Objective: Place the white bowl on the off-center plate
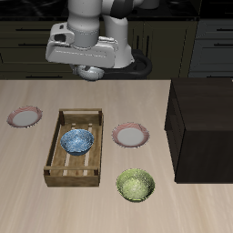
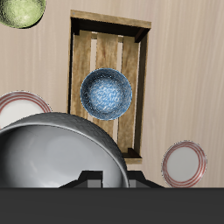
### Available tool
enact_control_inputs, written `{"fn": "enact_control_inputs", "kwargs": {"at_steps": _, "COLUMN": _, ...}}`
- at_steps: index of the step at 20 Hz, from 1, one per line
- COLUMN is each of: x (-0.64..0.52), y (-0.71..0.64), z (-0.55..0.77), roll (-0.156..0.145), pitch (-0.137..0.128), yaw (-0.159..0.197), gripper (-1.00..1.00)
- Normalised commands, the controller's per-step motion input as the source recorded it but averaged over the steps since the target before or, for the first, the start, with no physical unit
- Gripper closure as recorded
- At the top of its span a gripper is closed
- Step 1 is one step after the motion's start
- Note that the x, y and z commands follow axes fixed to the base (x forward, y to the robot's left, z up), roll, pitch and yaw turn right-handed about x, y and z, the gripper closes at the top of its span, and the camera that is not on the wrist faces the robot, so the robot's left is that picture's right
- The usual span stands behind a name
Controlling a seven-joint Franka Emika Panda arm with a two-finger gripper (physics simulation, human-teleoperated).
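Observation:
My gripper [image 1: 88, 65] is shut on the white bowl [image 1: 90, 72] and holds it high above the back of the table, behind the wooden crate. In the wrist view the bowl [image 2: 61, 157] fills much of the frame, glossy with a grey inside, right at the gripper [image 2: 105, 182]. The off-center plate [image 1: 25, 116], pink-rimmed with a pale centre, lies near the table's side edge, apart from the crate; it also shows in the wrist view [image 2: 184, 164]. The bowl is well above it and off to one side.
A wooden crate [image 1: 56, 164] holds a blue patterned bowl [image 1: 77, 141]. A second pink-rimmed plate [image 1: 130, 136] lies beside the crate, partly hidden by the held bowl in the wrist view [image 2: 17, 103]. A green speckled bowl [image 1: 135, 186] sits near the front edge. A dark box [image 1: 202, 127] stands at the side.

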Motion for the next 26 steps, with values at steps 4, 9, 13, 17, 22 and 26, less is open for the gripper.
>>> {"fn": "enact_control_inputs", "kwargs": {"at_steps": 4, "x": -0.12, "y": -0.61, "z": -0.11, "roll": -0.04, "pitch": -0.03, "yaw": 0.014, "gripper": 1.0}}
{"fn": "enact_control_inputs", "kwargs": {"at_steps": 9, "x": -0.22, "y": -0.47, "z": 0.03, "roll": 0.011, "pitch": -0.031, "yaw": 0.015, "gripper": 1.0}}
{"fn": "enact_control_inputs", "kwargs": {"at_steps": 13, "x": -0.19, "y": -0.5, "z": 0.03, "roll": -0.009, "pitch": -0.03, "yaw": -0.014, "gripper": 1.0}}
{"fn": "enact_control_inputs", "kwargs": {"at_steps": 17, "x": -0.22, "y": -0.71, "z": 0.05, "roll": -0.005, "pitch": -0.013, "yaw": -0.049, "gripper": 1.0}}
{"fn": "enact_control_inputs", "kwargs": {"at_steps": 22, "x": -0.25, "y": -0.65, "z": -0.05, "roll": -0.001, "pitch": -0.035, "yaw": 0.009, "gripper": 1.0}}
{"fn": "enact_control_inputs", "kwargs": {"at_steps": 26, "x": -0.26, "y": -0.62, "z": 0.02, "roll": 0.012, "pitch": -0.021, "yaw": -0.027, "gripper": 1.0}}
